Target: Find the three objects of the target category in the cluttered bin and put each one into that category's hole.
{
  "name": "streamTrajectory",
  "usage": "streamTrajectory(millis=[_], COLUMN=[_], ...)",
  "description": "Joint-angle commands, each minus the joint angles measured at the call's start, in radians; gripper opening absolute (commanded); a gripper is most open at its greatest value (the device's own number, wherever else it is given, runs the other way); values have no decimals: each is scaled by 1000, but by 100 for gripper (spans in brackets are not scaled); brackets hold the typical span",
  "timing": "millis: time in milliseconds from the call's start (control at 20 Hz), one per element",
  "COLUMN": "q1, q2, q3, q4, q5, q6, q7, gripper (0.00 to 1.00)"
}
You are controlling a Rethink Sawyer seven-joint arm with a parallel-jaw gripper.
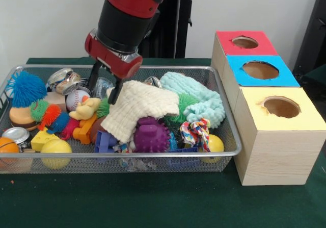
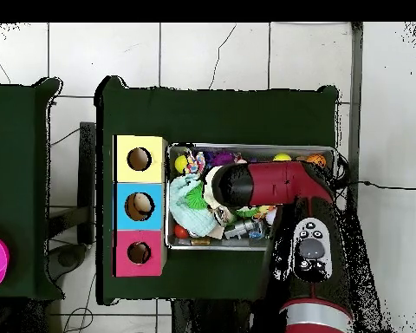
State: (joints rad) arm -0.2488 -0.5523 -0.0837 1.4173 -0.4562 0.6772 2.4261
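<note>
Cream knitted cloth (image 1: 138,108) beside the gripper (image 1: 104,89) shows frontally and partly overhead.

Silver wire-mesh bin (image 1: 232,136) on a dark green desk (image 1: 153,202). Inside: a cream knitted cloth (image 1: 140,108), mint-green fluffy cloth (image 1: 196,98), purple spiky ball (image 1: 151,135), blue spiky ball (image 1: 25,87), two yellow balls (image 1: 56,152), and a multicoloured patterned rag (image 1: 195,132). At 3 o'clock, boxes topped red (image 1: 244,43), blue (image 1: 261,71) and yellow (image 1: 282,110). Red-and-black arm (image 1: 127,19).
</note>
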Motion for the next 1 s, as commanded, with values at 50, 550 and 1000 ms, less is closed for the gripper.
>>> streamTrajectory(millis=[50, 550, 1000], q1=[-21, -3, -46], q2=[109, 109, 79], q3=[28, -16, -10], q4=[-13, 9, -5], q5=[-43, -42, -38], q6=[-68, -57, -35], q7=[7, 18, -53], gripper=[100, 100, 100])
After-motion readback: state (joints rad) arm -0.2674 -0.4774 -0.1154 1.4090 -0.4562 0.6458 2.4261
